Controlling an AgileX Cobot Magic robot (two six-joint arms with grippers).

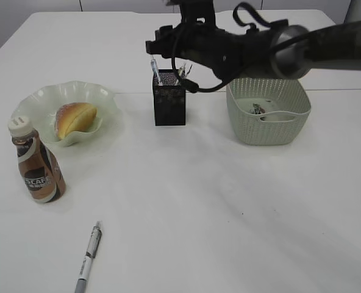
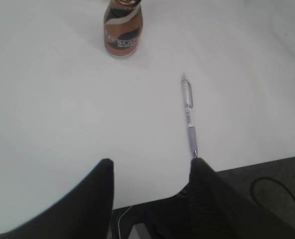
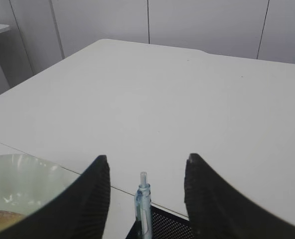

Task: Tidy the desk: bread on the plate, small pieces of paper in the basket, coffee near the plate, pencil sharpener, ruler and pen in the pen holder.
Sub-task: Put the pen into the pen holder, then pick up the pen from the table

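With our right gripper (image 3: 145, 199) spread open above the pen holder (image 1: 169, 101), lifting off carelessly could snag the standing pen (image 3: 143, 201) and tip it.

This looks like a robotics lab or test room made up as an office desk. A large plain white bench (image 1: 186, 201) fills the exterior view, with a black cabled robot arm (image 1: 260, 46) reaching across it. Pale, bare wall panels (image 3: 202, 25) stand behind the bench in the right wrist view. Loose black cables (image 2: 282, 191) lie on dark flooring below the bench edge, though that corner is dim.
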